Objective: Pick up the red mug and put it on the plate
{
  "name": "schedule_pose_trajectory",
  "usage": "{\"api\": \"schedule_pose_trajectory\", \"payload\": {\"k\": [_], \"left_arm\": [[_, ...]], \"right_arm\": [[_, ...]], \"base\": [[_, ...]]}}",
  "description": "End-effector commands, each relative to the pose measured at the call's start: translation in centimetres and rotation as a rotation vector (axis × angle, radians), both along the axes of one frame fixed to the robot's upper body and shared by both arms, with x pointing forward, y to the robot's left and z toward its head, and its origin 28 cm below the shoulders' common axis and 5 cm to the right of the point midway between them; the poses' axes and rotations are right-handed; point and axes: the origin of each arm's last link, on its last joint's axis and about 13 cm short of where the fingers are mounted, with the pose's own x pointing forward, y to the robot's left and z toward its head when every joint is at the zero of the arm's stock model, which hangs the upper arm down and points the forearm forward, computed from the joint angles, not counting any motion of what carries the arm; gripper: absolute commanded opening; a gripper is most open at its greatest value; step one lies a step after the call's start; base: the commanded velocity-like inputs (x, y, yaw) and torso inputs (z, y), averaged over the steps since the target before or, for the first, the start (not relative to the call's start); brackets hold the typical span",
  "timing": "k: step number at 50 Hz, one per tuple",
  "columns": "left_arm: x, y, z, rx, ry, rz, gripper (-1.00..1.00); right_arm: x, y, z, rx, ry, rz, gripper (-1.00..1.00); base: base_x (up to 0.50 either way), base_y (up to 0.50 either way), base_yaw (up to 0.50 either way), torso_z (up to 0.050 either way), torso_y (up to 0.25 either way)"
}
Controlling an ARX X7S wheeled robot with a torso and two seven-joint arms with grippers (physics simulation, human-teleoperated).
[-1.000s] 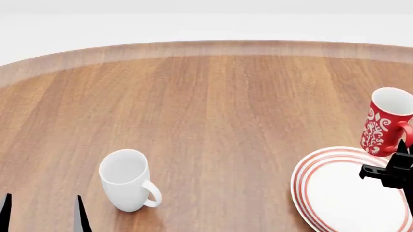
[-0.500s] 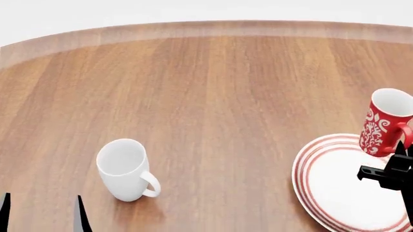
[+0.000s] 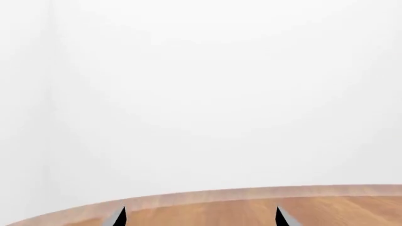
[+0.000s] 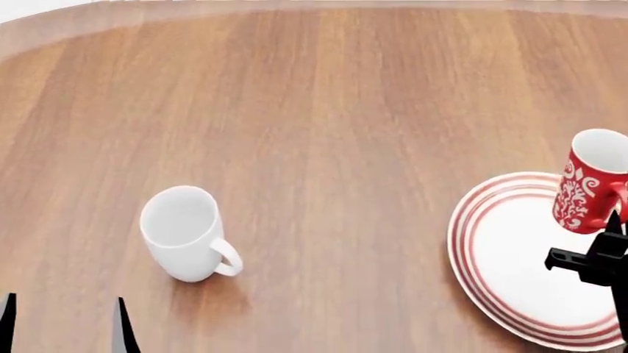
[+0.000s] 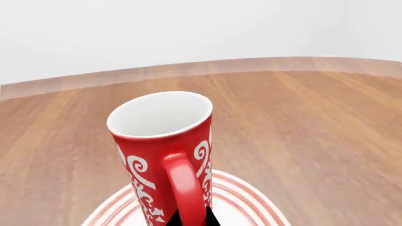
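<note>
Over the plate: the red mug (image 4: 592, 190) is up in the air above the plate (image 4: 510, 254), held by its handle.
Right gripper (image 4: 601, 259): closed tight on the mug handle.
Left gripper (image 4: 64, 323): fingers wide apart, holding nothing.
White mug (image 4: 184, 234): sits on the table (image 4: 324, 110), far from the plate.
Done: the mug is picked up.
Left: I think it must go down onto the plate and be let go.

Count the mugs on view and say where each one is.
2. The plain white mug stands on the wooden table, near the robot's left side. The red mug is over the plate, at the right gripper.
</note>
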Motion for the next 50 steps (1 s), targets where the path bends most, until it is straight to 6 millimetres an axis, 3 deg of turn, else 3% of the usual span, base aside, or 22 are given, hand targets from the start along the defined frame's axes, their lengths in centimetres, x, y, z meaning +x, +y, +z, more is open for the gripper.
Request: {"api": "schedule_pose_trajectory", "payload": {"k": [1,36,50], "left_arm": [[0.01,0.00,0.00,-0.001,-0.004,-0.001,1.00],[0.01,-0.01,0.00,-0.009,-0.007,-0.007,1.00],[0.01,-0.03,0.00,-0.025,-0.005,-0.019,1.00]], "right_arm": [[0.13,0.22,0.03,0.002,-0.013,-0.006,-1.00],[0.24,0.30,0.14,0.005,-0.013,-0.002,-1.00],[0.14,0.35,-0.08,0.005,-0.009,0.022,-1.00]], "base": [[0.00,0.00,0.00,0.025,-0.133],[0.00,0.00,0.00,0.025,-0.134],[0.00,0.00,0.00,0.005,-0.013]]}}
